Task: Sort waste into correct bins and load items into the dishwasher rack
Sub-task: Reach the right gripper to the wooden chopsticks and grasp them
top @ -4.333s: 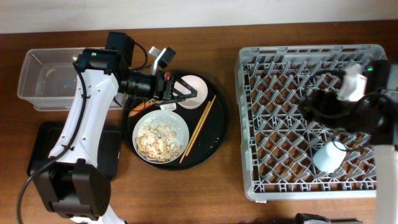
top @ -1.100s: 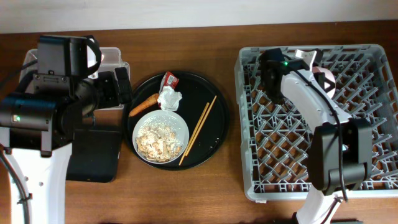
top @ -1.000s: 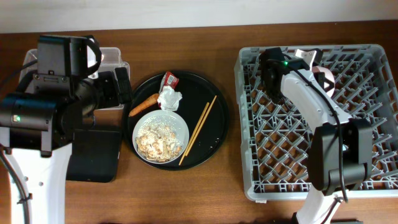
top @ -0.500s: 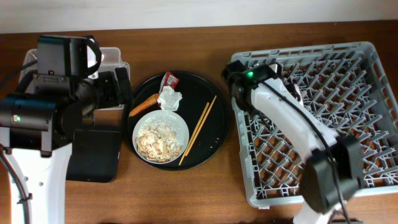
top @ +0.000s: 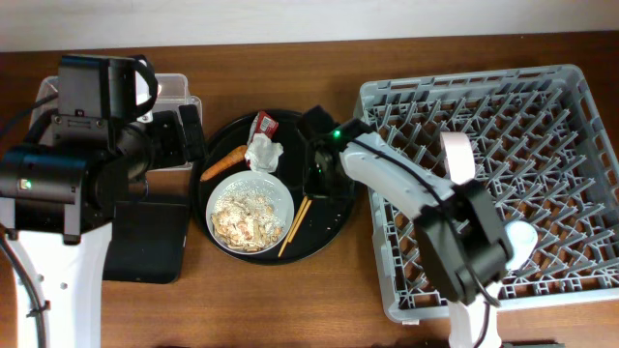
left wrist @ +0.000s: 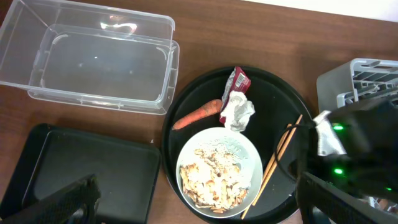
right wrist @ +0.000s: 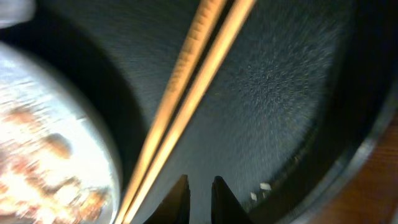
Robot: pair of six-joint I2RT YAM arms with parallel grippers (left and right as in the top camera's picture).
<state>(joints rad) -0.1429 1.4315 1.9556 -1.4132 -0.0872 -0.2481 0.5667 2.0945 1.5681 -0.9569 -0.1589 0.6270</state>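
Note:
The round white plate (top: 251,211) with rice-like scraps lies on a round black tray (top: 329,135). An orange carrot (top: 223,161), a white tissue (top: 263,153) and a red wrapper (top: 263,123) lie behind it. The wooden chopsticks (right wrist: 186,93) lie to the plate's right. My right gripper (right wrist: 199,186) hovers low over the tray just right of them, shut and holding nothing. My left gripper (left wrist: 199,205) hangs wide open, high over the table's left side. A white bowl (top: 456,155) on edge and a white cup (top: 520,242) sit in the grey rack (top: 542,106).
The clear box (left wrist: 93,99) stands at the back left with the shallow black tray (left wrist: 93,174) in front of it; my left arm (top: 87,164) covers most of both in the overhead view. The rack fills the table's right side.
My right arm has swung from the rack's back left corner across to the round tray. The bowl now stands in the rack, which has shifted slightly. The left arm has moved up and to the left.

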